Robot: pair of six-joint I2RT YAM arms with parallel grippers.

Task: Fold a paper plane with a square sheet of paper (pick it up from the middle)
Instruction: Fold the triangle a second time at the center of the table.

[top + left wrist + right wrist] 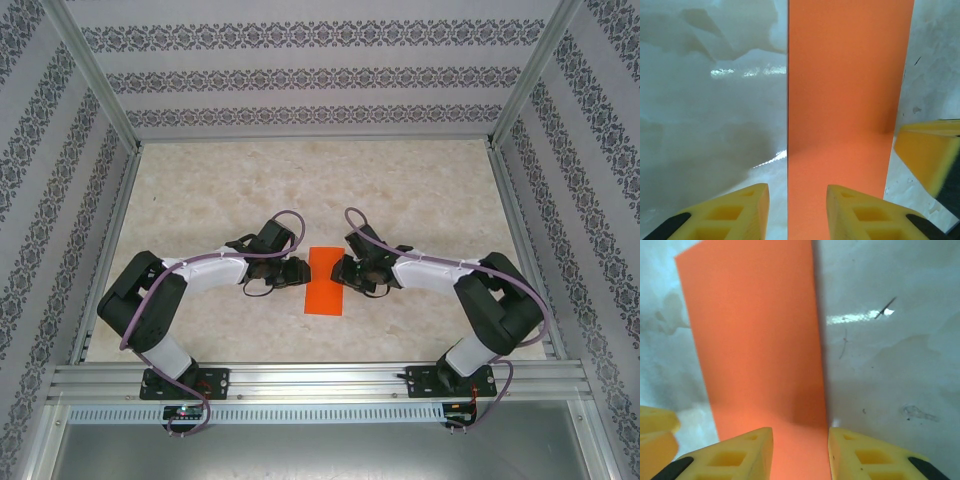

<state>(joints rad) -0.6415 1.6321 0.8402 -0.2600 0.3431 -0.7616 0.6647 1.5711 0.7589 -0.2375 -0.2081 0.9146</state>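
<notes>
The square sheet of paper lies flat on the table as a narrow bright orange rectangle, long side running away from the arms; no paper plane shape shows. My left gripper is at its left edge and my right gripper at its right edge, facing each other. In the left wrist view the left gripper is open, its yellow fingers straddling the paper's edge. In the right wrist view the right gripper is open, straddling the paper's other edge. Nothing is pinched.
The pale marble-patterned tabletop is enclosed by patterned walls and an aluminium frame at the near edge. The right gripper's yellow finger shows close by in the left wrist view, and the left gripper's finger in the right wrist view.
</notes>
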